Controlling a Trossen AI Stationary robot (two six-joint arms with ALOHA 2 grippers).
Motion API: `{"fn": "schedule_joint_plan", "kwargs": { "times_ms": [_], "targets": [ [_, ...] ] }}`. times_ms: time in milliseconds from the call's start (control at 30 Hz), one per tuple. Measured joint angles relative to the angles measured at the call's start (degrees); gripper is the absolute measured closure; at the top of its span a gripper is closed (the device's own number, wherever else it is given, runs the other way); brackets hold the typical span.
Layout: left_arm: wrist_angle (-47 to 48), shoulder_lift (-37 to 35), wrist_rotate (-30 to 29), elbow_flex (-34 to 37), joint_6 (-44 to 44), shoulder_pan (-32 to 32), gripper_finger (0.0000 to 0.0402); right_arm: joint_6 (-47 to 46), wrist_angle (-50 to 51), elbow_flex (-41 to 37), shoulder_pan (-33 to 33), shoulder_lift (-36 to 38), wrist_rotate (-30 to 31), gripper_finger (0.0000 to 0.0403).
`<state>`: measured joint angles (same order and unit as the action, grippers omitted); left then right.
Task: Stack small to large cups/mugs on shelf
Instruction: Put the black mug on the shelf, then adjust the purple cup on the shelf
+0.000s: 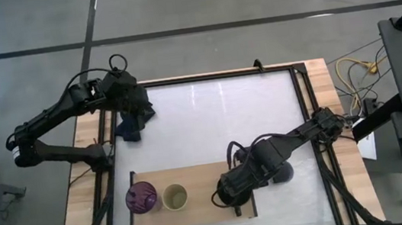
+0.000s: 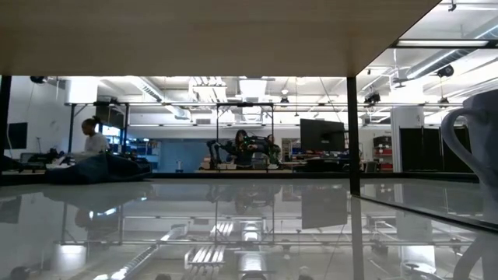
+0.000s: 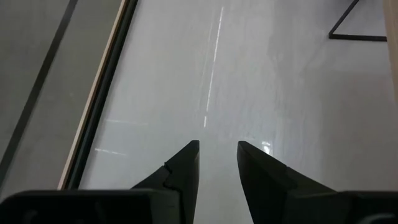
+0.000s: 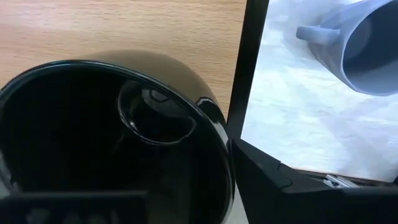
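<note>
From the high view, the right gripper [image 1: 230, 192] sits over the right end of the shelf [image 1: 201, 175], the light-wood board near the front of the counter [image 1: 209, 119]. The arm covers whatever is between the jaws here, so can't tell their state from this angle. Further along the board, away from those jaws, stand the beige cup [image 1: 175, 198] and then the purple tumbler [image 1: 141, 197] at the left end, just beside each other. The left gripper [image 1: 134, 119] is parked at the far left corner of the counter, right over the dark blue cloth [image 1: 130, 127].

Low view: mostly the glossy counter and the room behind, with a person [image 2: 94, 138] sitting way off. A pale mug [image 2: 475, 144] fills the right edge (only part of it shows, handle side toward us).

Left wrist view: the left jaws stand a narrow gap apart with nothing between them, bare white counter ahead of them, plus a corner of the shelf's dark frame further out.

Right wrist view: the black mug [image 4: 112, 137] fills the space right at the right jaws, which are part open at its rim, one finger [image 4: 286, 186] outside the wall. It's sitting over the wood of the shelf, close to the dark frame edge. Past the frame, on the white counter, the lavender-grey mug [image 4: 360, 43] stands upright, well clear of the jaws.
</note>
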<state>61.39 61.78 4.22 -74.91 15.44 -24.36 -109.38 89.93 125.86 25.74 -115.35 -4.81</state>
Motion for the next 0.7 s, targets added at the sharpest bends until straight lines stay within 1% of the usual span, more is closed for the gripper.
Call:
{"fn": "schedule_joint_plan", "kwargs": {
  "times_ms": [433, 600, 700],
  "targets": [
    [0.04, -1.18, 0.15, 0.00, -0.16, 0.02, 0.0307, -0.49, 0.07, -0.02, 1.02, 6.26, 8.15, 0.0280],
    [0.08, -2.12, 1.68, 0.00, -1.63, 0.02, 0.0307, 1.92, 0.07, -0.04, 1.02, 8.66, 14.40, 0.0280],
    [0.34, -2.77, 2.86, 0.00, -1.80, 0.02, 0.0307, 3.41, 0.09, -0.04, 0.74, 10.37, 19.83, 0.0283]
  ]
}}
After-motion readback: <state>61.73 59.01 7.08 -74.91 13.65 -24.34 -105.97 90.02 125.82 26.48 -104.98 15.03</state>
